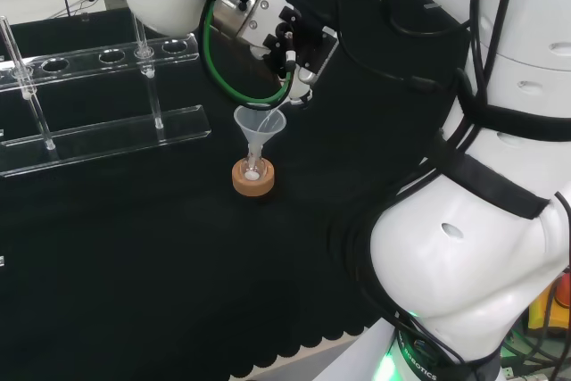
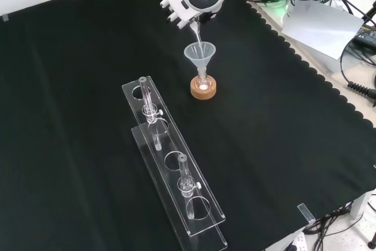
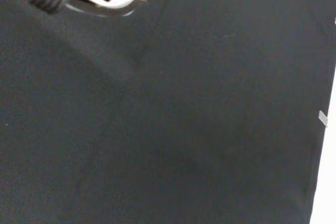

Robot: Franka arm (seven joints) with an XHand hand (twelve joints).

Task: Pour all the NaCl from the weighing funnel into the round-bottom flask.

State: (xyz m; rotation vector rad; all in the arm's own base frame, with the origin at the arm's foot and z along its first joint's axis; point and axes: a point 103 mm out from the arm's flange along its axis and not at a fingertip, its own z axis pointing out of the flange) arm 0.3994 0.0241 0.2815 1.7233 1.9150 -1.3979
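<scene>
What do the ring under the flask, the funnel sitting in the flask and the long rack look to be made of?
The tan ring stand looks like cork: matte, grainy brown. The translucent cone funnel looks like frosted plastic, milky rather than clear, though glass cannot be ruled out. The long clear rack looks like acrylic sheet: flat, see-through, with bright glossy edges and round holes.

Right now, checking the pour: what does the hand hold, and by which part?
The hand holds the clear weighing funnel by its upper end; its spout dips into the funnel.
</scene>
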